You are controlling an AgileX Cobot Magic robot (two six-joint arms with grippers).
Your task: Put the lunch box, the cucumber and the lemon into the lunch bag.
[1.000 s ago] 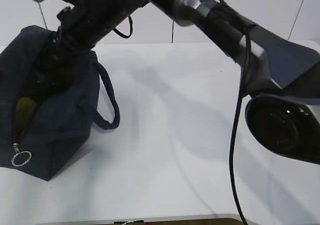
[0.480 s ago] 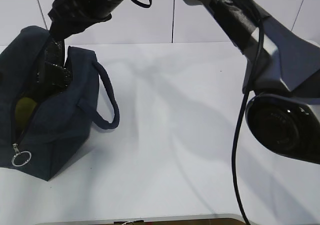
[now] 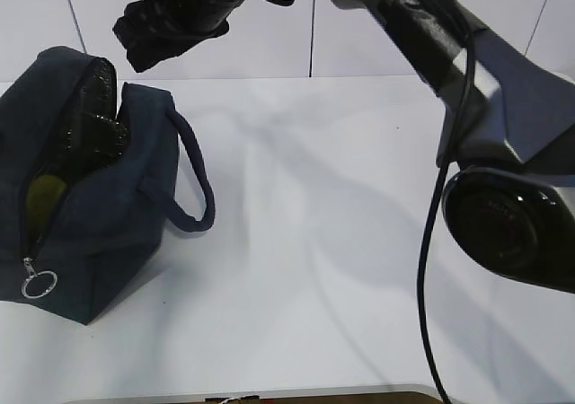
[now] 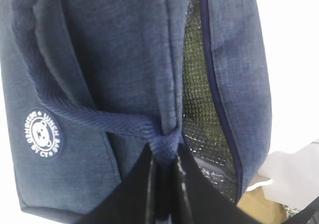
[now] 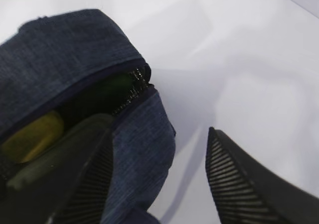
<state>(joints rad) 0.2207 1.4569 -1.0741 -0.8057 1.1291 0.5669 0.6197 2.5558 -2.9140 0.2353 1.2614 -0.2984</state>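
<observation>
Cucumber [image 3: 94, 126] stands slanted inside lunch bag [image 3: 108, 224].

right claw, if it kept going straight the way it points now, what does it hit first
Probably the lunch bag. The open right claw points down at the bag's open end, where the lemon shows inside. One finger already overlaps the fabric; depth is unclear.
</observation>
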